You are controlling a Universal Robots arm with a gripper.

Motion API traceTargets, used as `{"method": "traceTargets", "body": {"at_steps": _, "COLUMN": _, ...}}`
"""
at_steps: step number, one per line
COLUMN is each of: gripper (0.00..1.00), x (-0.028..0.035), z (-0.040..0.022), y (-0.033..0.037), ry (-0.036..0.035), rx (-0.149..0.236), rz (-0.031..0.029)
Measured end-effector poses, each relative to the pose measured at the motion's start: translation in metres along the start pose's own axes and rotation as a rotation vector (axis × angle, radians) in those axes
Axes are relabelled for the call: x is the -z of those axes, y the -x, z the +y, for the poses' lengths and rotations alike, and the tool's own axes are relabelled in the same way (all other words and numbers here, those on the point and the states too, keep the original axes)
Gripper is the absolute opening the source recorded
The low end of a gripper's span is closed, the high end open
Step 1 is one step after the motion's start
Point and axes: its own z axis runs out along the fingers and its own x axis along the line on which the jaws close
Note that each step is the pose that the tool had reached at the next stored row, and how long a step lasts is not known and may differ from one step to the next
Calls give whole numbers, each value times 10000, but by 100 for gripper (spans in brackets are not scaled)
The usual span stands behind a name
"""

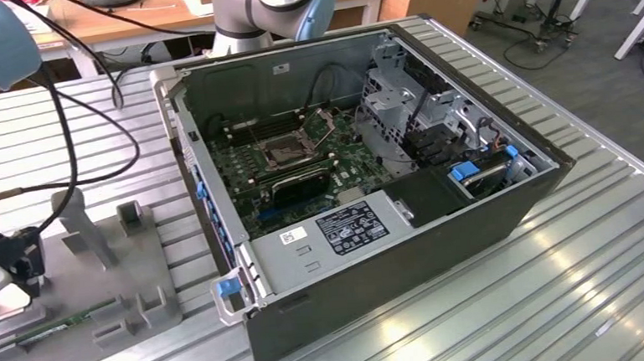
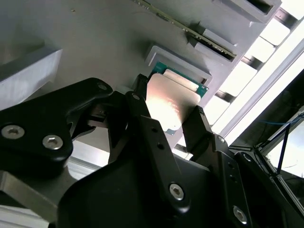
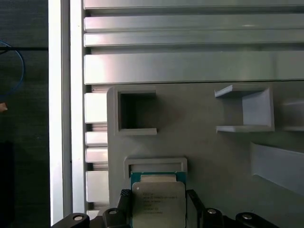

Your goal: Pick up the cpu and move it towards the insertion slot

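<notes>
Cpu (image 2: 173, 95) centred btwn pincer (image 2: 169, 108) sides, clamped, at grey holder pocket (image 3: 156, 164)

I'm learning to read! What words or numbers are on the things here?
No text here can be read.
cpu: faint print lines on its top, too small to read.
Big label inside the computer case: too small to read.
Small sticker beside it: too blurred to read.

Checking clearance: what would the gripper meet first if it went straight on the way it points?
Probably the grey holder, directly ahead of the gripper under the held cpu; depth is unclear.
</notes>
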Motion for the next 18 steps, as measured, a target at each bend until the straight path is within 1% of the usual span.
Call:
{"method": "traceTargets", "body": {"at_steps": 10, "gripper": 55, "x": 169, "z": 4, "y": 0, "ry": 1, "rx": 0, "rz": -1}}
{"method": "traceTargets", "body": {"at_steps": 18, "gripper": 55, "x": 346, "z": 9, "y": 0, "ry": 1, "rx": 0, "rz": -1}}
